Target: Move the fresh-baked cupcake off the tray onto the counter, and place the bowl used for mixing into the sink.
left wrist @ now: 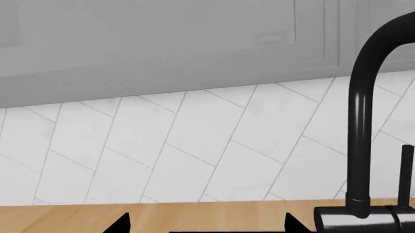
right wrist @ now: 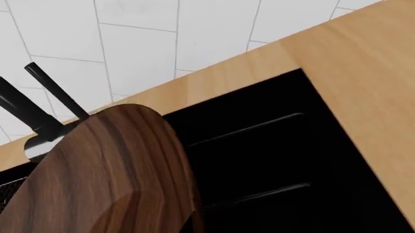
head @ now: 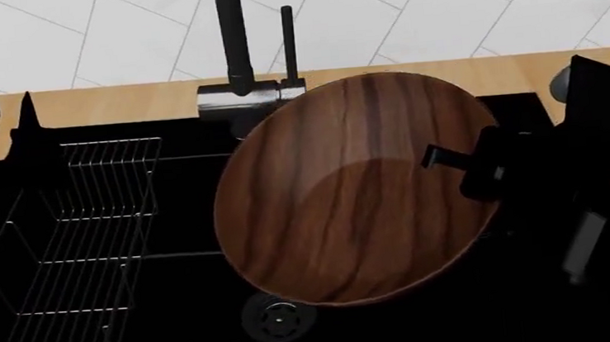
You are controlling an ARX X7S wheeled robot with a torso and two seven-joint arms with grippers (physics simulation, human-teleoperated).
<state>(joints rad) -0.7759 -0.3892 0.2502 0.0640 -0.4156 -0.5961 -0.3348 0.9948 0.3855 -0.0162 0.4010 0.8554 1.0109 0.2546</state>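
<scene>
Left wrist view: only white herringbone wall tile point(left wrist: 194, 145), grey cabinet fronts point(left wrist: 162, 39), a strip of the counter point(left wrist: 194, 213) and the black faucet point(left wrist: 360, 121) at one side; two dark fingertip points of the left gripper point(left wrist: 207, 224) poke in well apart with nothing between them, so spread and empty. No cupcake, no tray, no bowl here. Head view: the bowl point(head: 352, 192) hangs tilted over the sink point(head: 185, 314), rim overlapping the faucet base point(head: 238, 98), the round drain point(head: 278, 316) peeking out just below its lower edge and the wire rack point(head: 79, 240) lying in the basin beside it. Right gripper point(head: 480, 168) sits at the bowl's rim on the robot's right, one finger reaching over the inside wall; looks pinched on the rim, though the outer finger is hidden behind the wood. Cupcake and tray nowhere in this view, so impossible to tell whether that half is done. Right wrist view: bowl wall fills the near corner, black basin beneath and beyond it, counter edge and tile behind; one dark fingertip just visible at the bottom edge, against the bowl's rim. Judged from these: bowl over the basin but apparently not yet resting in it, so lowering and release remain; cupcake's status unknown.
</scene>
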